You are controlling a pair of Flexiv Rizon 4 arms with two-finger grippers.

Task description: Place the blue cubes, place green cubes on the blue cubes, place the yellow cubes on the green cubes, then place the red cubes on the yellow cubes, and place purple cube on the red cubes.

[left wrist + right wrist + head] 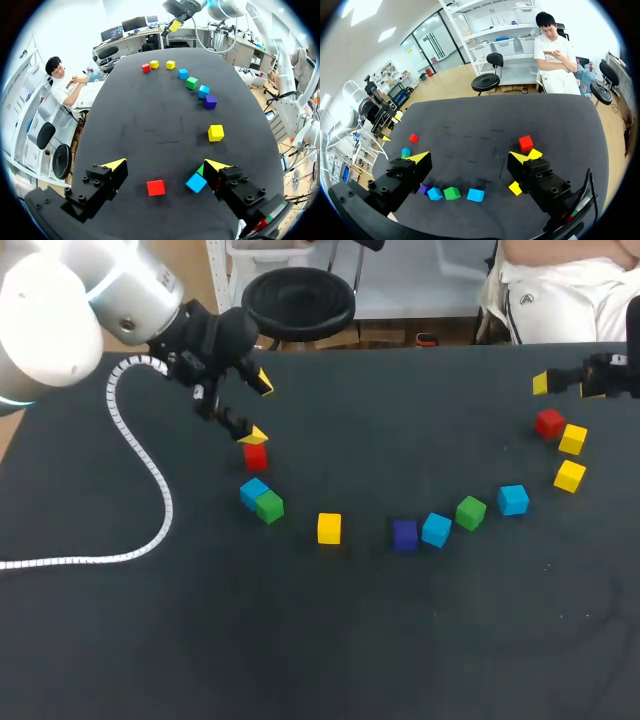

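My left gripper [258,408] hangs open well above a red cube [255,455]; in the left wrist view that red cube [156,187] lies between the open fingers, untouched. Beside it a blue cube [253,490] and a green cube [269,506] touch. Further right lie a yellow cube [329,528], the purple cube [405,534], a blue cube [436,529], a green cube [471,512] and a blue cube [513,500]. My right gripper [565,385] is open and empty at the far right, above a red cube [549,423] and two yellow cubes [573,439] [570,476].
The black table [330,640] carries only the cubes, strung in a loose arc across its middle. A white coiled cable [150,480] from my left arm trails over the table's left part.
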